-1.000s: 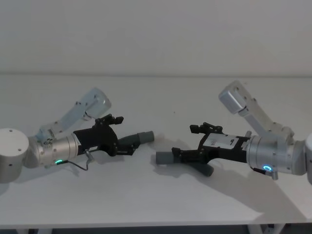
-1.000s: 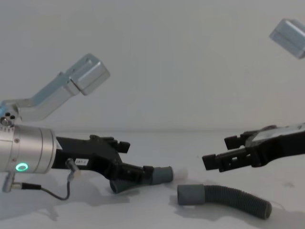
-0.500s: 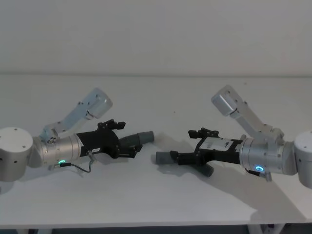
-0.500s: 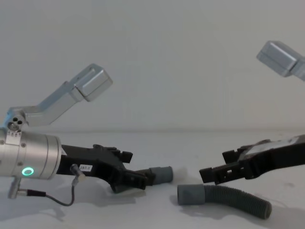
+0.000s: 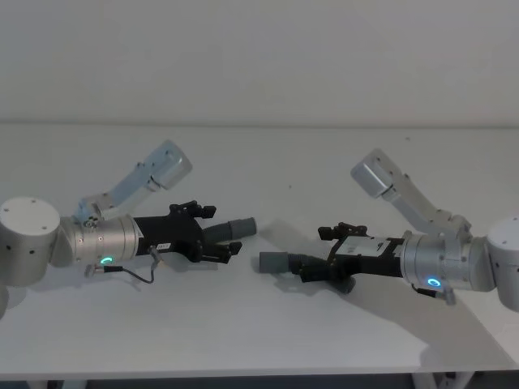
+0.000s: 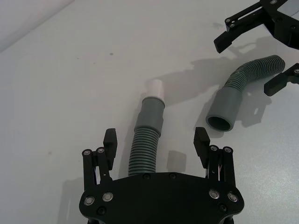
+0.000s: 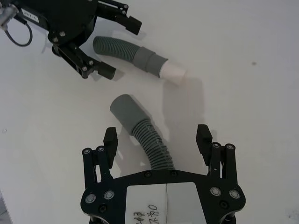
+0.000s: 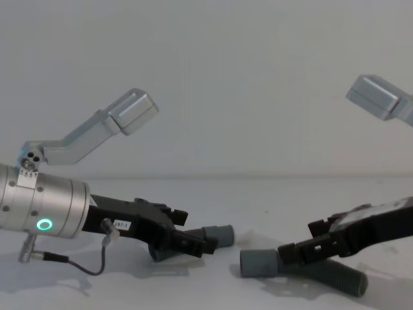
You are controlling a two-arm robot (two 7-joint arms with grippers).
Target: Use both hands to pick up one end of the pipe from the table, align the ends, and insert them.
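Both pincers have dropped low over the white counter (image 5: 259, 340)!
Left black pincer (image 6: 155, 137) gapes wide, straddling the shorter dark grey corrugated hose piece (image 6: 145, 144) and gripping nothing. The right black pincer (image 7: 156, 134) is equally wide astride the longer grey ribbed hose (image 7: 152, 142). Both lie mid-counter, smooth cuffs (image 5: 243, 225) facing, apart.

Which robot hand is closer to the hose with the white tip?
Left. The left gripper straddles the white-tipped hose; the right gripper straddles the other hose, farther off.
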